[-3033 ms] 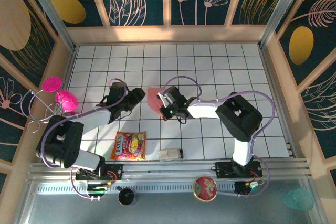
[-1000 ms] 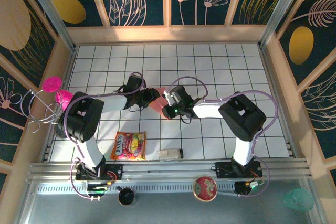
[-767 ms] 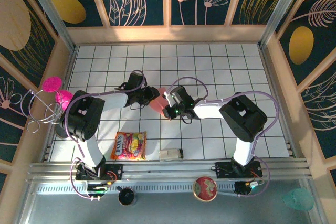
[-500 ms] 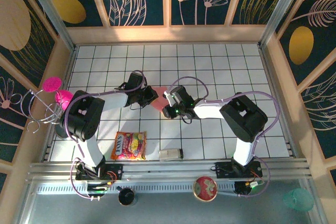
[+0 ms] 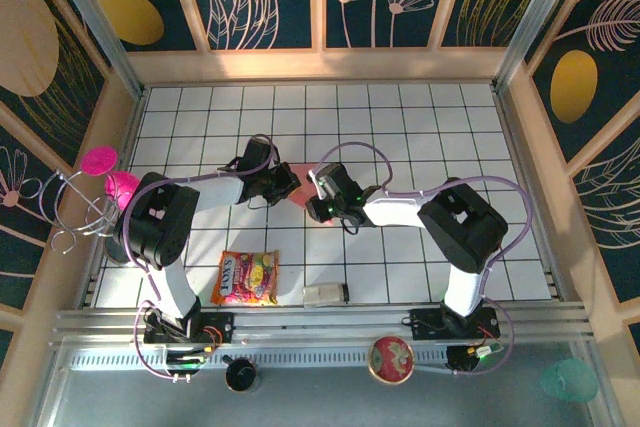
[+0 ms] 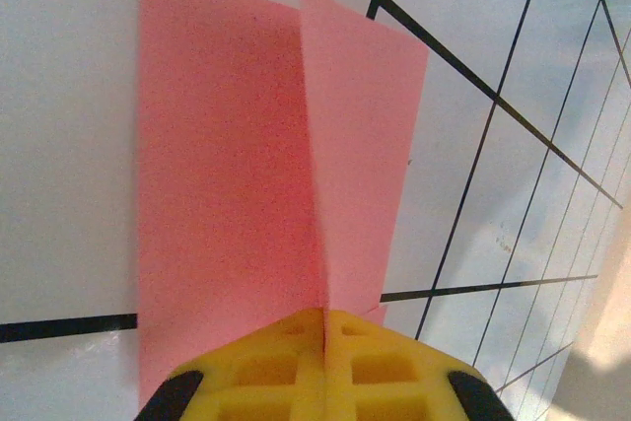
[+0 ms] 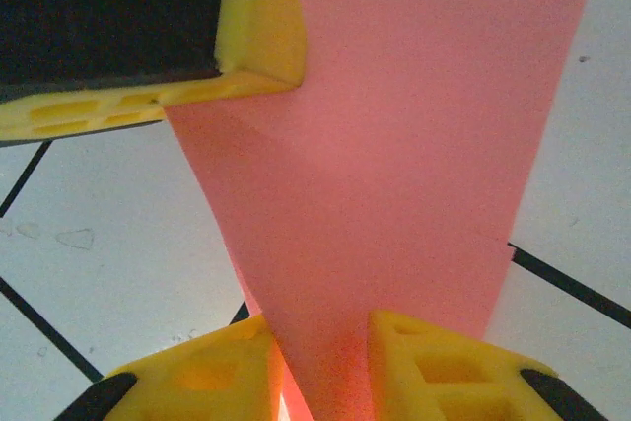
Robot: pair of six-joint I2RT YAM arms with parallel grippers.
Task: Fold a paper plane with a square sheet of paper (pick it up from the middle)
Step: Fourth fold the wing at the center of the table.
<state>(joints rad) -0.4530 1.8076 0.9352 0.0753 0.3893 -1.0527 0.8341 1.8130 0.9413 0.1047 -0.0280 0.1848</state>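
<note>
Tiled counter [image 5: 420,127], mid-frame: square sheet of paper [image 6: 227,175] clamped at crease by left pincer [image 6: 323,327] for folding; right pincer [image 7: 323,330] parted around edge.

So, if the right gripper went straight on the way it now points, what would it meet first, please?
Probably the pink paper and the tabletop just below; the right gripper straddles that sheet. Depth is uncertain.
</note>
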